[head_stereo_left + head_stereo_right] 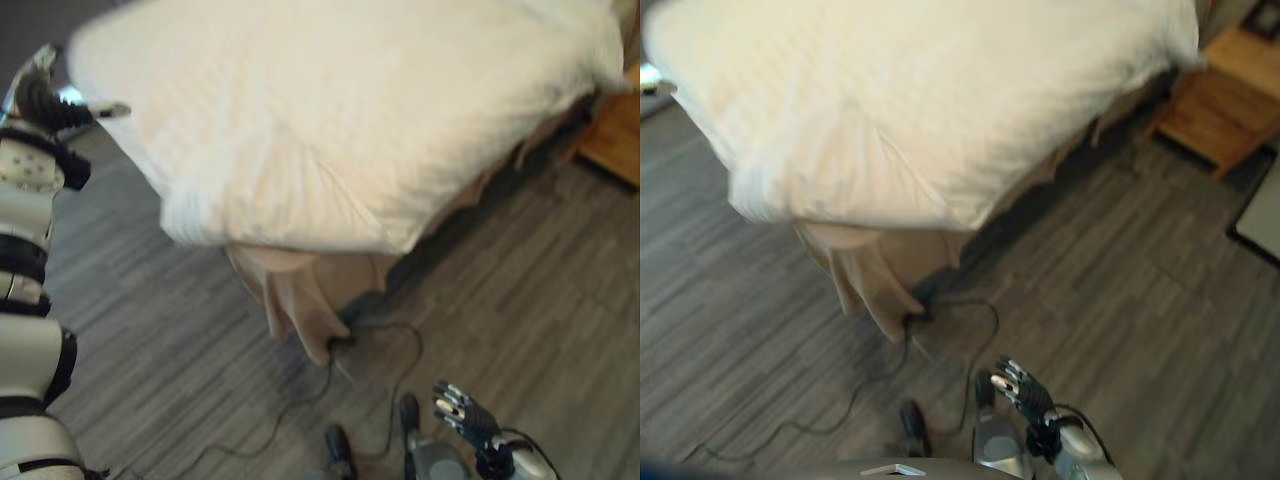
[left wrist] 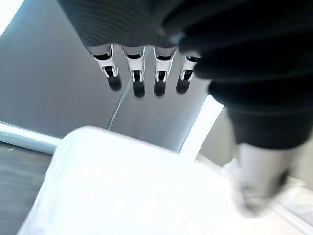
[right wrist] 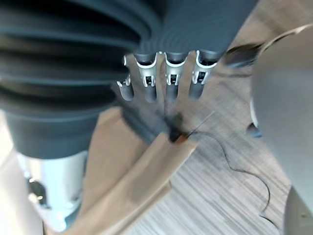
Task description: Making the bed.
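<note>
A wooden nightstand [image 1: 1220, 105] stands on grey plank floor [image 1: 1160, 280].

The white duvet [image 1: 340, 120] hangs over the bed's corner above a tan bed skirt [image 1: 300, 290], blocking that corner, while bare grey plank floor [image 1: 1120, 280] lies open alongside the bed as far as what looks like a wooden nightstand [image 1: 1225, 100].

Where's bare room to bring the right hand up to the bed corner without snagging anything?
Open wood floor lies right of the bed skirt, between the white duvet edge and the wooden nightstand. It's crowded by the thin cable below the corner, ahead of the right hand. Left hand is raised beside the duvet's left edge.
</note>
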Controlling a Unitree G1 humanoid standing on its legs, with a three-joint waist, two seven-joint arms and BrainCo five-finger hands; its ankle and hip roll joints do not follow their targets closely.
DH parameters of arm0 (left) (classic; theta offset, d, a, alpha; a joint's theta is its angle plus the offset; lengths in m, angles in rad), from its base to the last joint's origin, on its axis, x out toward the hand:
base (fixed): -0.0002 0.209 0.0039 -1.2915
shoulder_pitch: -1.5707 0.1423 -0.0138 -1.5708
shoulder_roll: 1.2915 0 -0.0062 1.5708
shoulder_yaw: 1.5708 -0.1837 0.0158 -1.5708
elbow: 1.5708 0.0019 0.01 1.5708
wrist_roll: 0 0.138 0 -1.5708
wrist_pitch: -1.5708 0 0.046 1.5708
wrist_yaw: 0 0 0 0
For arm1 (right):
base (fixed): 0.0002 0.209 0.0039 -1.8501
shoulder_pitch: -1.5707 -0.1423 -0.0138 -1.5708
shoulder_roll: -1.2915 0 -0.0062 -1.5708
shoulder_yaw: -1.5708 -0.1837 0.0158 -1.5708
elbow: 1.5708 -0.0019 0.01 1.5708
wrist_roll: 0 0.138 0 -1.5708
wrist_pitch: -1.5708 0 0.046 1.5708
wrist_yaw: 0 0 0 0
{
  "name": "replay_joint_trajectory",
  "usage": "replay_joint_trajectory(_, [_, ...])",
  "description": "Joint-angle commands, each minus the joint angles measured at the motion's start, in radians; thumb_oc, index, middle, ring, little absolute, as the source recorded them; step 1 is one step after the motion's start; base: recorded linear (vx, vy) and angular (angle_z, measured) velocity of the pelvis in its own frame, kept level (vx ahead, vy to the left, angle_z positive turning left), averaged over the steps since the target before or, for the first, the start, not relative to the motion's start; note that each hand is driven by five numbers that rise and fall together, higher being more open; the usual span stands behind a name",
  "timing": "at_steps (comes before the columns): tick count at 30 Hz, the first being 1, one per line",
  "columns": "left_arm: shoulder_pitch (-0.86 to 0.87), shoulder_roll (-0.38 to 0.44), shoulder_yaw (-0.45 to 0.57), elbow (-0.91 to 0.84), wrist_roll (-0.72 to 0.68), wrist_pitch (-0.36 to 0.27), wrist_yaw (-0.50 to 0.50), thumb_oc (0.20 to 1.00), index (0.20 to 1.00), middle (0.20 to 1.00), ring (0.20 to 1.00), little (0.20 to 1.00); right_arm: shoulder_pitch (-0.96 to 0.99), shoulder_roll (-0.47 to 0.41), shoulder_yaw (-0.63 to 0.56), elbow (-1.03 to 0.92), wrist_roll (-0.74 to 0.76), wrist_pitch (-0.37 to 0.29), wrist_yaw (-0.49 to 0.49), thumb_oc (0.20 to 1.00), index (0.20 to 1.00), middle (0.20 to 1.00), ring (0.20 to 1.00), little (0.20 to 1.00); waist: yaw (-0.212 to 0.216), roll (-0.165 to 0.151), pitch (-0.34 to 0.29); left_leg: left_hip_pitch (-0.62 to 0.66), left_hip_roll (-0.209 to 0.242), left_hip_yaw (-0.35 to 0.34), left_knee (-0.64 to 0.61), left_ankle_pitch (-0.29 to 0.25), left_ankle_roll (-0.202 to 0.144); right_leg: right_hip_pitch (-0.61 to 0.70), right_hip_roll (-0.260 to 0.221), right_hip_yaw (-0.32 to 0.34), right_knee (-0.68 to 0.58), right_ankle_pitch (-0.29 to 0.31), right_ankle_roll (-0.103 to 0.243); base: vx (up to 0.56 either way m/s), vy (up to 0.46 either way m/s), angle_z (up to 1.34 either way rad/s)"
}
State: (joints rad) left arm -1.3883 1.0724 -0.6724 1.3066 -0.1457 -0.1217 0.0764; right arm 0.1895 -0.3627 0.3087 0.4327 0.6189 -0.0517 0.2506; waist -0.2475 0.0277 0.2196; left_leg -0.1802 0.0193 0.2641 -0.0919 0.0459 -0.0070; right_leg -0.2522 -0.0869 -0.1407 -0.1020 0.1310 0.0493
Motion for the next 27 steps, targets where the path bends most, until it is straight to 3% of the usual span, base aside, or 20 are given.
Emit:
replay_joint_trajectory(1, [0.016,0.089,0.106,-0.022,-0.069,0.024,0.035,1.000,1.000,1.000,1.000,1.000,0.027,-0.021,-0.022,-0.042,0.068,-0.022,0.004,1.000,1.000,1.000,1.000,1.000,0.017,-0.015,-0.004,0.008,0.120,-0.014,0.005,0.049,-0.108,-0.023,-0.061,0.031,0.057,0.027,0.119,-0.06,-0.006,-0.37])
replay_joint_trajectory(5, [-0.069,0.139,0.066,-0.023,-0.112,-0.001,0.045,1.000,1.000,1.000,1.000,1.000,0.017,-0.026,-0.047,-0.068,0.111,-0.043,-0.013,1.000,1.000,1.000,1.000,1.000,-0.003,-0.027,0.026,-0.086,0.128,-0.001,0.005,0.063,-0.117,-0.125,-0.052,0.053,0.057,0.049,0.124,-0.08,-0.009,-0.31])
replay_joint_trajectory(11, [-0.194,0.145,-0.002,0.006,-0.146,0.006,0.090,1.000,1.000,1.000,1.000,1.000,-0.005,-0.035,-0.041,-0.096,0.139,-0.082,-0.040,1.000,1.000,1.000,1.000,1.000,-0.021,-0.019,0.074,-0.222,0.129,-0.004,0.005,0.084,-0.123,-0.264,-0.046,0.053,0.067,0.072,0.124,-0.06,-0.020,-0.07])
replay_joint_trajectory(18, [-0.152,0.120,-0.034,0.041,-0.102,0.020,0.067,1.000,1.000,1.000,1.000,1.000,-0.060,-0.036,-0.013,-0.093,0.141,-0.110,-0.080,1.000,1.000,1.000,1.000,1.000,-0.029,0.002,0.129,-0.349,0.147,-0.017,0.005,0.072,-0.136,-0.401,-0.038,0.053,0.080,0.061,0.131,0.02,-0.002,0.03])
replay_joint_trajectory(19, [-0.119,0.106,-0.021,0.055,-0.093,0.029,0.052,0.768,0.768,0.768,0.768,0.768,-0.062,-0.033,-0.007,-0.095,0.141,-0.111,-0.080,1.000,1.000,1.000,1.000,1.000,-0.029,0.000,0.136,-0.357,0.148,-0.017,0.005,0.074,-0.137,-0.413,-0.038,0.055,0.081,0.061,0.130,0.00,0.000,0.00])
replay_joint_trajectory(20, [-0.081,0.082,-0.013,0.064,-0.053,0.039,0.035,0.200,0.200,0.200,0.200,0.200,-0.065,-0.035,0.004,-0.087,0.145,-0.104,-0.078,1.000,1.000,1.000,1.000,1.000,-0.033,0.004,0.138,-0.362,0.148,-0.018,0.005,0.073,-0.138,-0.425,-0.035,0.058,0.085,0.061,0.127,0.01,0.005,-0.05])
replay_joint_trajectory(27, [-0.064,0.026,-0.090,0.004,0.061,0.028,-0.015,0.200,0.200,0.200,0.200,0.200,-0.070,-0.032,0.013,-0.043,0.161,-0.090,-0.061,1.000,1.000,1.000,1.000,1.000,-0.035,0.010,0.133,-0.340,0.142,-0.018,0.005,0.066,-0.139,-0.408,-0.034,0.059,0.082,0.061,0.126,0.00,0.002,-0.02])
